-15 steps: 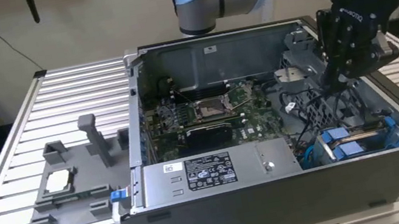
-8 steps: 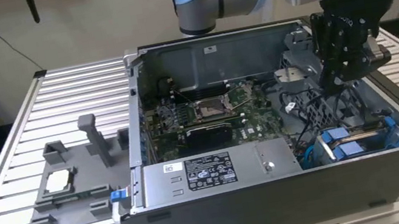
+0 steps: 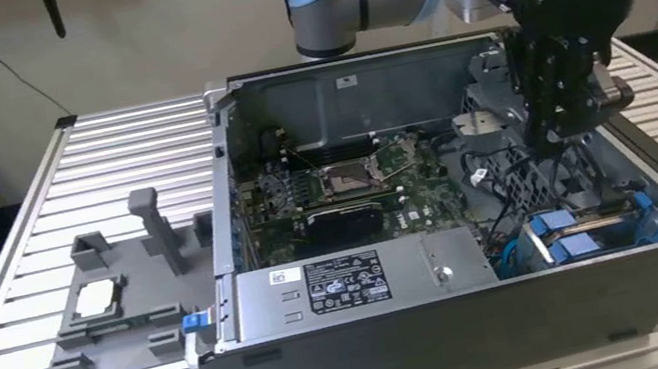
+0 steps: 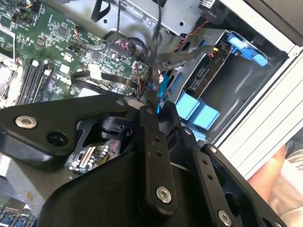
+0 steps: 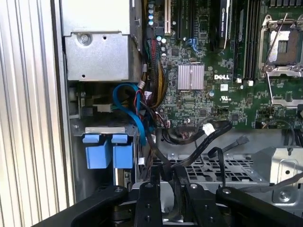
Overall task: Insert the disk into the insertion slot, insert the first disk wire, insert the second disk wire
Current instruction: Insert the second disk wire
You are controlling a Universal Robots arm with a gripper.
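Note:
The disk [image 4: 204, 74] sits inside the insertion slot [image 3: 610, 241] at the case's front corner on the exterior view's right. Its blue carrier tabs [image 5: 108, 152] face the case's open side. My gripper [image 3: 561, 139] hangs inside the case just behind that bay, over the perforated metal cage. In both wrist views the two black fingers [image 4: 152, 123] stand close together, part open around a thin black disk wire [image 5: 165, 166] that runs off toward the motherboard. A blue cable [image 5: 129, 108] curves beside the tabs. The wire's plug end is hidden by the fingers.
The green motherboard [image 3: 344, 187] fills the case's floor, and the grey power supply [image 3: 346, 283] lies along the near wall. A grey fixture tray [image 3: 119, 303] rests on the slatted table at the exterior view's left. A person's clothing [image 4: 286, 177] shows beside the case.

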